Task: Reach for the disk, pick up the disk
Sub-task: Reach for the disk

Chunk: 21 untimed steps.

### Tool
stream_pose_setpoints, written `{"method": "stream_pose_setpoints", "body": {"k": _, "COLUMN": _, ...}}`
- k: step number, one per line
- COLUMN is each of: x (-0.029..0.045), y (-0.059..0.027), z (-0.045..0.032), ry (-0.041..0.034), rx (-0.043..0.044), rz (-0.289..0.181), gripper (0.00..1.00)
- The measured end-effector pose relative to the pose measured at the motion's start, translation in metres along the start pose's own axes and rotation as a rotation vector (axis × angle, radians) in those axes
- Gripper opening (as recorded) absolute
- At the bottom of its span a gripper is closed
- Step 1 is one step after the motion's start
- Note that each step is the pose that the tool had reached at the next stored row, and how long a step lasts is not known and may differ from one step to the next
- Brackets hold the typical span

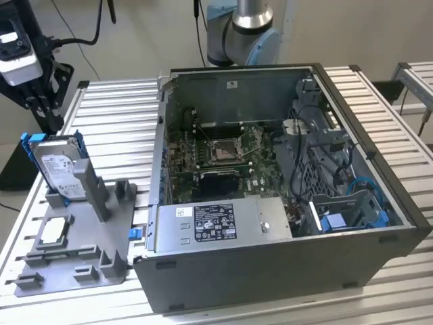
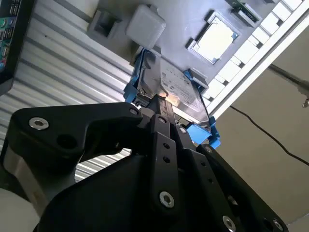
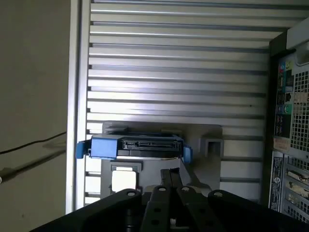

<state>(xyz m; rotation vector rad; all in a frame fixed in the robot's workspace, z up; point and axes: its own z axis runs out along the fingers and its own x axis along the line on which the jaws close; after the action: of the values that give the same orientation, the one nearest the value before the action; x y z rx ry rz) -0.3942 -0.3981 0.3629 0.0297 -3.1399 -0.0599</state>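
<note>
- I see the disk standing on end in the grey holder, at the exterior view's left of the open computer case
- Its long axis runs upright, leaning slightly; its connector edge faces my gripper
- The fingers are pressed together on nothing, near that top edge and, I judge, not touching it

No text legible: white label on silver-grey disk in blue frame, another on grey metal power-supply box — print too small.
</note>
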Motion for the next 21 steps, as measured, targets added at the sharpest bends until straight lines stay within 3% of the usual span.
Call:
{"method": "stream_pose_setpoints", "body": {"k": 4, "x": 0.0009, "y": 0.0151, "z": 0.0008, "ry": -0.0001, "rx": 0.0006, "rz": -0.002, "gripper": 0.00}}
{"method": "stream_pose_setpoints", "body": {"k": 7, "x": 0.0075, "y": 0.0193, "z": 0.0011, "ry": 0.0002, "rx": 0.0010, "rz": -0.007, "gripper": 0.00}}
{"method": "stream_pose_setpoints", "body": {"k": 13, "x": 0.0318, "y": 0.0192, "z": 0.0013, "ry": 0.0003, "rx": 0.0010, "rz": -0.012, "gripper": 0.00}}
{"method": "stream_pose_setpoints", "body": {"k": 16, "x": 0.0427, "y": 0.0148, "z": 0.0011, "ry": 0.0002, "rx": 0.0010, "rz": -0.013, "gripper": 0.00}}
{"method": "stream_pose_setpoints", "body": {"k": 19, "x": 0.0498, "y": 0.0072, "z": 0.0009, "ry": 0.0002, "rx": 0.0010, "rz": -0.012, "gripper": 0.00}}
{"method": "stream_pose_setpoints", "body": {"k": 21, "x": 0.0505, "y": 0.0049, "z": 0.0009, "ry": 0.0002, "rx": 0.0010, "rz": -0.012, "gripper": 0.00}}
